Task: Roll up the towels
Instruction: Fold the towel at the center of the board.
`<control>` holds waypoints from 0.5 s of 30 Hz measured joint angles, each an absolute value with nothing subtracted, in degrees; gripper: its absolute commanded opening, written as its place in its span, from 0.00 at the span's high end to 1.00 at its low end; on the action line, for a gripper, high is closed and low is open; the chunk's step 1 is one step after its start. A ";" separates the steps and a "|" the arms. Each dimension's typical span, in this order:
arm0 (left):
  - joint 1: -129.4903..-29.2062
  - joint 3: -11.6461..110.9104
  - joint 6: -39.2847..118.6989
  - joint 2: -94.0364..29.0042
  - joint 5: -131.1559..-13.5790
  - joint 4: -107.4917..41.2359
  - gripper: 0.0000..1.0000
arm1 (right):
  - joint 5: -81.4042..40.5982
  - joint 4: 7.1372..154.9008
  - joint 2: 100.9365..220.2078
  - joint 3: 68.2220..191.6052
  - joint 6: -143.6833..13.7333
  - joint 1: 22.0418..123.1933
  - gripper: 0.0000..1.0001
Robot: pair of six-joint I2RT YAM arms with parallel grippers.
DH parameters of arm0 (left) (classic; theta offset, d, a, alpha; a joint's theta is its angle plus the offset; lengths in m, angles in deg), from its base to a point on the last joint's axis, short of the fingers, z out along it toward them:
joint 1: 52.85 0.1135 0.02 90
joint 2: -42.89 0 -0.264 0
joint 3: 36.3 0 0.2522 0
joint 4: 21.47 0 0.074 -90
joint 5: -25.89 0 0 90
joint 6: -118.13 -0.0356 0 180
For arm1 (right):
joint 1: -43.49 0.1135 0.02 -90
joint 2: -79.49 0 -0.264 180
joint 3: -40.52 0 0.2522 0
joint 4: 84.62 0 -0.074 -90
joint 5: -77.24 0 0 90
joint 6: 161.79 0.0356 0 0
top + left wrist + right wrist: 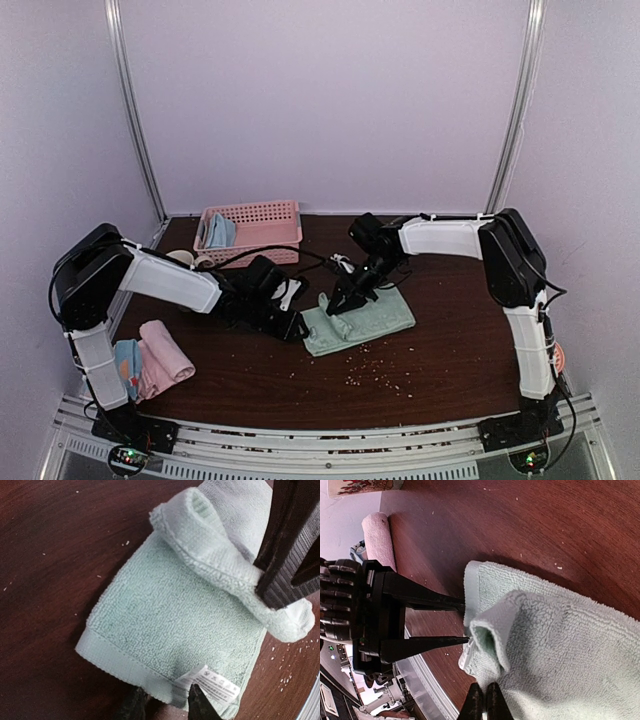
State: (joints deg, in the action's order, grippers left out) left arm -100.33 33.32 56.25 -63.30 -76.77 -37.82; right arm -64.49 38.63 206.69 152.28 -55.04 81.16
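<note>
Towels: a rolled pink towel (pixel 168 350) lies near left on the table (pixel 450 350). Mid-table, the green towel (pixel 365 318) lies flat, one end curled. Left pincer (pixel 466 621) stands apart, straddling the labelled hem; right pincer (pixel 483 699), together, pinches the curl. Soft, limp cloth: likely best held by hems. Blue towel (pixel 220 232) in far basket (pixel 270 212).

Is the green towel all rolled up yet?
Not yet. Only one end of the green towel is curled over, pinched by the right gripper; the rest lies flat on the table.
</note>
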 measured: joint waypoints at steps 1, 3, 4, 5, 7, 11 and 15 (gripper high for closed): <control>-100.33 33.25 56.25 -63.30 -76.79 -37.71 0.70 | -64.60 39.07 206.69 152.28 -54.51 81.29 1.00; -100.33 33.06 56.25 -63.30 -76.79 -37.25 0.70 | -64.86 39.94 206.69 152.28 -53.31 81.55 1.00; -100.33 33.01 56.25 -63.30 -76.79 -37.14 0.70 | -65.01 40.42 206.69 152.28 -52.85 81.69 1.00; -100.33 32.95 56.25 -63.30 -76.82 -36.97 0.70 | -65.12 40.95 206.69 152.28 -52.17 81.84 1.00; -100.33 32.84 56.25 -63.30 -76.82 -36.71 0.70 | -65.32 41.82 206.69 152.30 -51.36 82.12 1.00; -100.33 32.62 56.25 -63.30 -76.82 -36.25 0.70 | -65.45 42.85 206.69 152.32 -50.32 82.49 1.00; -100.33 32.36 56.25 -63.30 -76.82 -35.77 0.70 | -65.47 43.55 206.69 152.34 -49.24 83.02 1.00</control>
